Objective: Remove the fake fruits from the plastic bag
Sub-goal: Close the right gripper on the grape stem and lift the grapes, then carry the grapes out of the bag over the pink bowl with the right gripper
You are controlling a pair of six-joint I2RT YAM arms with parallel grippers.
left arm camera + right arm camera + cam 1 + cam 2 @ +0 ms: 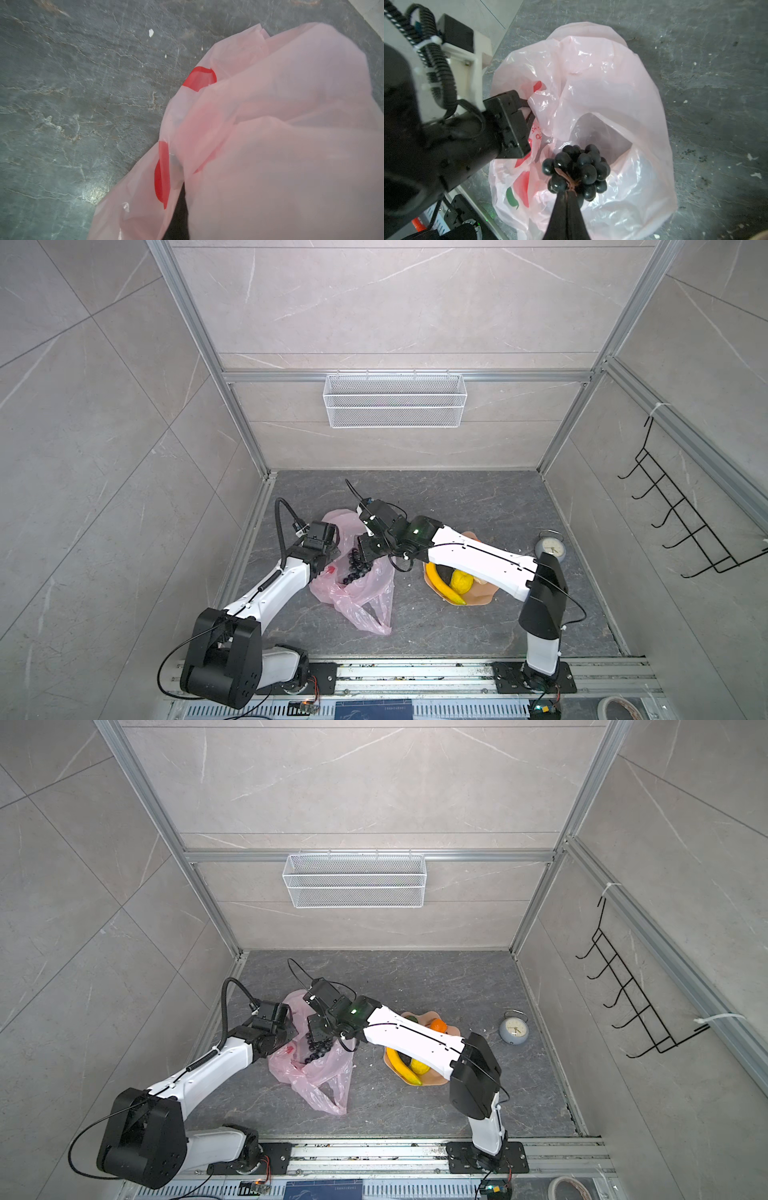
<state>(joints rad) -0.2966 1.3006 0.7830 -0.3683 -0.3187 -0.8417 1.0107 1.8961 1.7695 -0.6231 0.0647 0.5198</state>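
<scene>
Over on the left, the plastic bag is pinched at its rim by the closed left gripper, so the mouth is kept open on the table. In the middle, the grape bunch is clamped by its stem in the closed right gripper. It hangs right below, long axis pointing down into the mouth. The peach plate, with banana and lemon, is off to the right, probably nearer that arm.
</scene>
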